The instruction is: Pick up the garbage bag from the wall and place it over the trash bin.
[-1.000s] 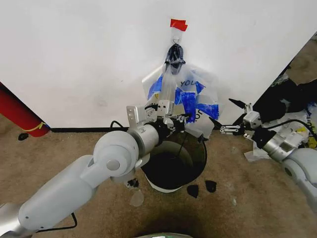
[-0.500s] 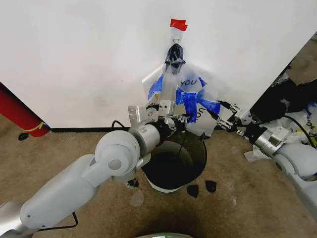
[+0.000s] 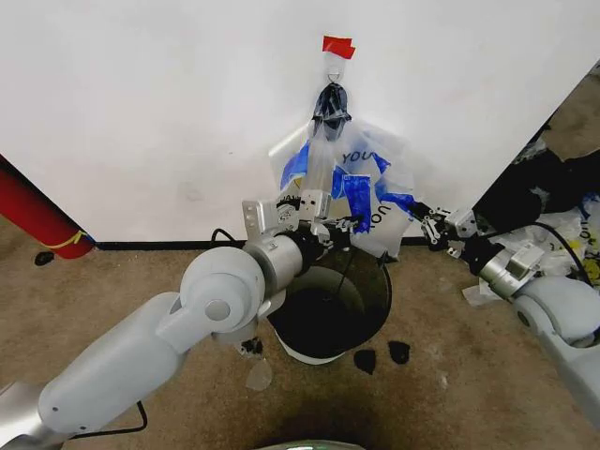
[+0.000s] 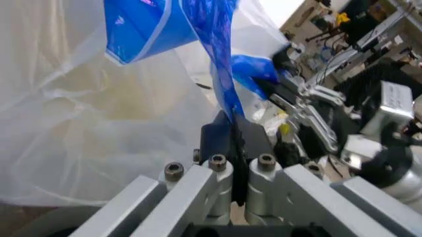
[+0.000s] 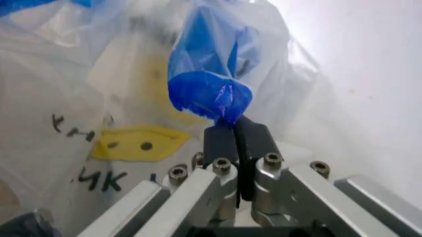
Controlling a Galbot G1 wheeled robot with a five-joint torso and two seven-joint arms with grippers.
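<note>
Thin translucent white smiley-print garbage bag (image 3: 352,187) hangs on the wall hook directly above the smoky dark round bin (image 3: 330,314), w/ left gripper (image 3: 339,228) & right gripper (image 3: 422,223) both clamped on blue tape patches at its lower corners.

Thin glossy plastic garbage bag (image 3: 361,202); smoky see-through plastic trash bin (image 3: 328,314).

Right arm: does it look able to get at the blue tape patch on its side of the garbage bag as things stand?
Probably yes: the right gripper looks shut on that blue tape patch of the garbage bag. The left gripper pinches another blue strip.
</note>
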